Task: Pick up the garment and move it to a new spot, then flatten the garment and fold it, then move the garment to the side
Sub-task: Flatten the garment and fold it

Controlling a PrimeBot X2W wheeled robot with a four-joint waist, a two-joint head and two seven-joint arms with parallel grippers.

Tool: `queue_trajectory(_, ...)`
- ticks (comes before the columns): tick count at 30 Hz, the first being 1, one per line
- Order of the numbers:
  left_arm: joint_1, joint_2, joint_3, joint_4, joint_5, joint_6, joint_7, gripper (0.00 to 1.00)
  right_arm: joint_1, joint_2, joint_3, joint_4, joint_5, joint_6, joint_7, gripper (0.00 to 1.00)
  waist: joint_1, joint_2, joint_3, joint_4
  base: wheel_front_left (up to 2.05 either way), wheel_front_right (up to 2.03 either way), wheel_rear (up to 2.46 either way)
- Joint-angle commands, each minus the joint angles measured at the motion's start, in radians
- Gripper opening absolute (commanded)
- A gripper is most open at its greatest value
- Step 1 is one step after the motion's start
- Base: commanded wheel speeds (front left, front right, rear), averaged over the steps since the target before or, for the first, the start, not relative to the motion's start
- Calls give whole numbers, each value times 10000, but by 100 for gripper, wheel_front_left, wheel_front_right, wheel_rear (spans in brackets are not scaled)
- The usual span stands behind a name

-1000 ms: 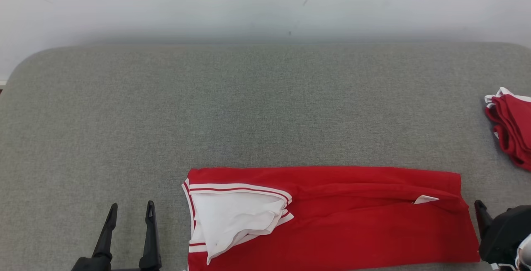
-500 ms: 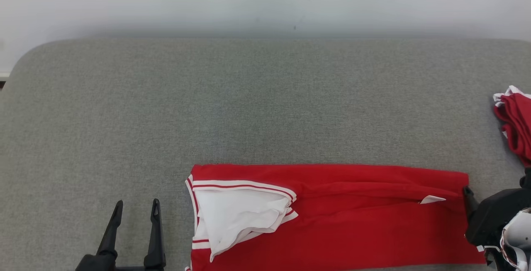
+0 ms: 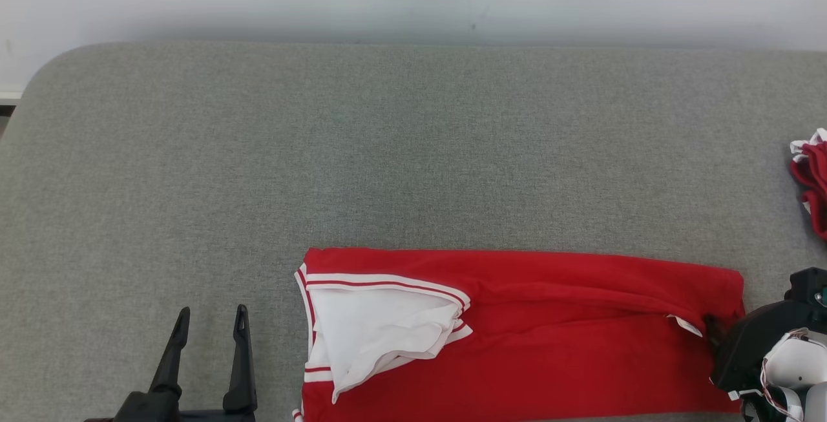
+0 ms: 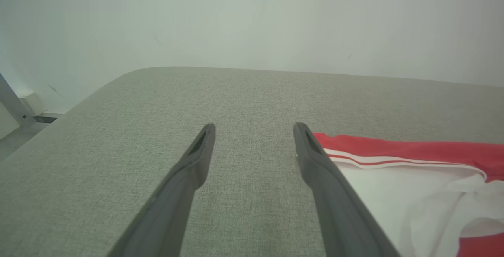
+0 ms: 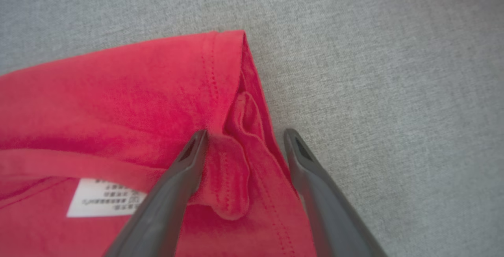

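Right pincer (image 5: 245, 134) is advancing onto the garment (image 3: 549, 344) at its 3 o'clock hem, spread astride a fold; left pincer (image 3: 212, 310) is hovering, spread, at 7 o'clock.

One grey worktop (image 3: 387, 150); one red garment (image 3: 549, 338) with white trim, bearing one white label (image 5: 104, 202); one further heap of red cloth (image 3: 815, 183) at the right edge, its pieces uncountable; two grippers, the left gripper (image 3: 212, 310) and the right gripper (image 5: 245, 132), each with two dark fingers (image 4: 189, 170).
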Motion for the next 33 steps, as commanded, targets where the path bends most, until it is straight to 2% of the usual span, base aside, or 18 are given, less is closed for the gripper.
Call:
queue_trajectory(1, -78, -18, 11, -19, -41, -10, -25, 100, 85, 103, 173, 241, 135, -22, 214, 100, 0, 0, 35, -37, 0, 0, 0)
queue_trajectory(5, -119, -17, 3, -30, -59, -25, -25, 100, 34, 115, 516, 424, 379, -17, 456, 100, 0, 0, 79, -89, 0, 0, 0)
queue_trajectory(7, -139, -17, -15, -33, -63, -40, -25, 100, -54, 78, 570, 464, 462, -9, 411, 25, 0, 0, 100, -92, 0, 0, 0)
queue_trajectory(8, -144, -17, -25, -30, -64, -49, -25, 100, -105, 43, 570, 481, 439, -9, 301, 0, 0, 0, 105, -87, 0, 0, 0)
queue_trajectory(18, -55, -16, 140, -111, -55, 2, -25, 100, -413, -52, 109, 451, 167, -23, -406, 0, 0, 0, 35, -100, 0, 0, 0)
queue_trajectory(26, 169, -18, 257, -65, -226, 116, -25, 100, -367, 155, -1350, -449, -351, -23, -939, 0, 0, 0, -272, -416, 0, 0, 0)
queue_trajectory(33, 254, -16, 201, 4, -302, 214, -24, 100, -190, 144, -1990, -1496, -810, -23, -922, 0, 0, 0, -572, -698, 0, 0, 0)
